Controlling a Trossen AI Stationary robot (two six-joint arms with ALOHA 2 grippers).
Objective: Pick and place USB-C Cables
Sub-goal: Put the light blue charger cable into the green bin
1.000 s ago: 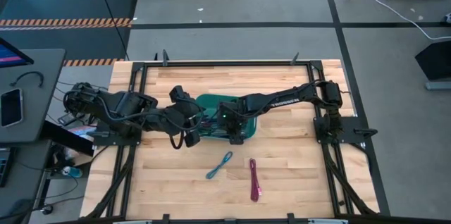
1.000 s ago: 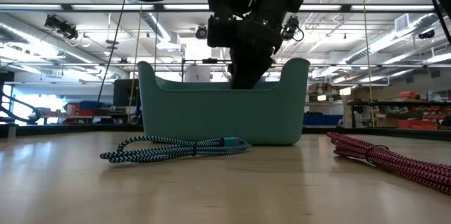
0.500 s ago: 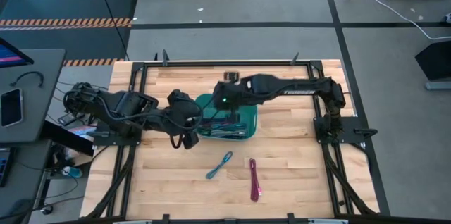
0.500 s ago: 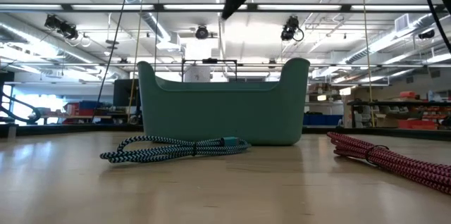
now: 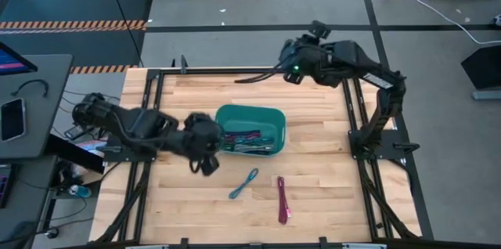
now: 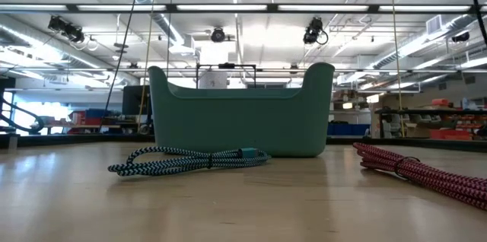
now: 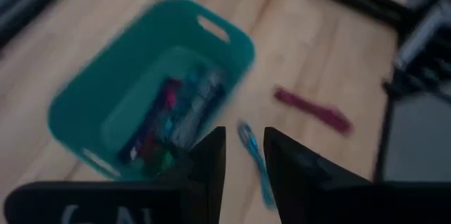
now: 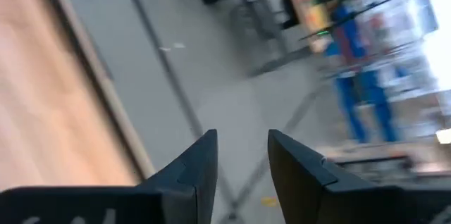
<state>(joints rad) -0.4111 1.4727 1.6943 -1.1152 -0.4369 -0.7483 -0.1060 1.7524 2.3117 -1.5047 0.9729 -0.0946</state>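
A teal bin (image 5: 235, 110) (image 6: 243, 132) (image 7: 84, 90) stands mid-table with several coloured USB-C cables (image 5: 249, 141) (image 7: 176, 111) lying inside. A cyan cable (image 5: 243, 184) (image 6: 190, 160) (image 7: 255, 162) and a magenta cable (image 5: 282, 199) (image 6: 426, 172) (image 7: 313, 109) lie flat on the wood near the bin's near side. My left gripper (image 5: 207, 164) (image 7: 244, 134) hovers open beside the bin's left near corner, holding nothing. My right gripper (image 5: 296, 47) (image 8: 242, 136) is raised high over the table's far edge, open and empty.
A black metal frame (image 5: 235, 70) runs around the wooden table top. Bare wood lies around the two loose cables and to the right of the bin. A side desk with a phone (image 5: 12, 118) stands left of the table.
My right gripper has risen out of the bin and swung up and away to the table's far edge, leaving the low view. My left gripper has drawn back a little from the bin toward the near edge. The bin and the two loose cables have stayed put.
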